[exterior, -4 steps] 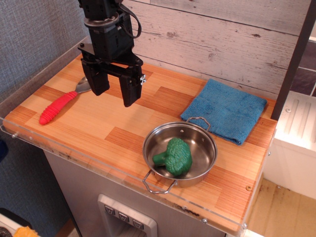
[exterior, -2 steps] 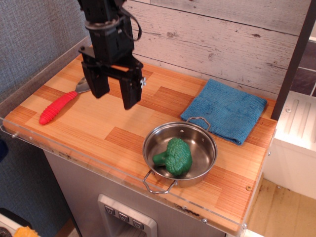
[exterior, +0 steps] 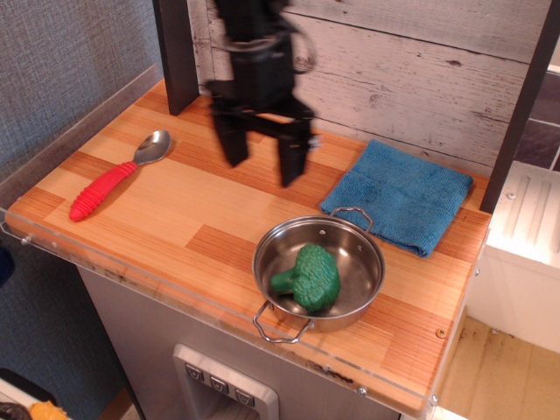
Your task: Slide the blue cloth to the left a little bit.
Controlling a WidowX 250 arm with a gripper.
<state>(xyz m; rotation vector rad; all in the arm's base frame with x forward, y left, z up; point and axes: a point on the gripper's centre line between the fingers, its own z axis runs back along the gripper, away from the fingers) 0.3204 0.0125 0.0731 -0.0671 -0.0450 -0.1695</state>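
The blue cloth (exterior: 398,195) lies flat and folded at the back right of the wooden counter, just behind the steel pan (exterior: 319,269). My gripper (exterior: 262,168) hangs above the counter's middle back, to the left of the cloth and apart from it. Its two black fingers point down, spread apart, with nothing between them. The gripper looks motion-blurred.
The steel pan holds a green broccoli toy (exterior: 308,277). A spoon with a red handle (exterior: 114,184) lies at the left. A wood-plank wall (exterior: 420,70) backs the counter, and a dark post (exterior: 518,114) stands at the right edge.
My gripper has moved right along the back of the counter, from above the spoon's bowl toward the cloth. It stays open. The spoon's bowl now shows fully.
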